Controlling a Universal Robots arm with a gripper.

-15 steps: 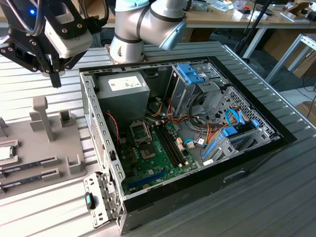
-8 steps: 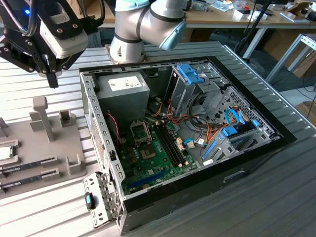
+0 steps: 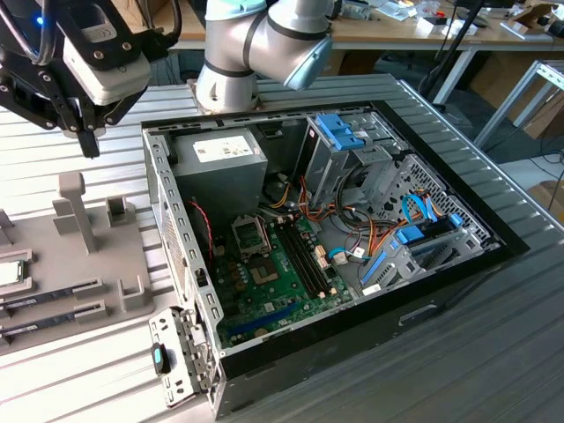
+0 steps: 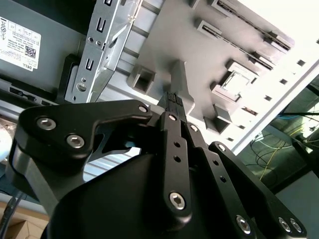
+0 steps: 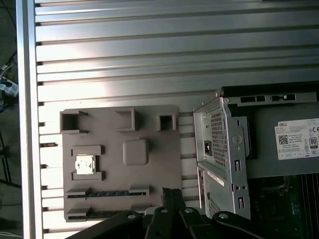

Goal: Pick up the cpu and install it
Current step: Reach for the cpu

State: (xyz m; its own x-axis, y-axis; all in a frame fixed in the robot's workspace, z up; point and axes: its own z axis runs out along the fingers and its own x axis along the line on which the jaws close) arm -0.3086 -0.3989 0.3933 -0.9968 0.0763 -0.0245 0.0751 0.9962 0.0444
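The cpu, a small silver-topped square with a green rim, lies in a holder on the grey tray at the exterior view's left. Both wrist views show the cpu seated in that holder. My gripper hangs well above the tray's far part, apart from the cpu. Its black fingers are pressed together with nothing between them, and the fingers show the same way in the first wrist view. The motherboard's socket sits inside the open computer case.
A grey power supply fills the case's far corner. Drive cages with blue clips and loose cables stand on the exterior view's right of the board. Dark memory sticks and an upright grey post are on the tray.
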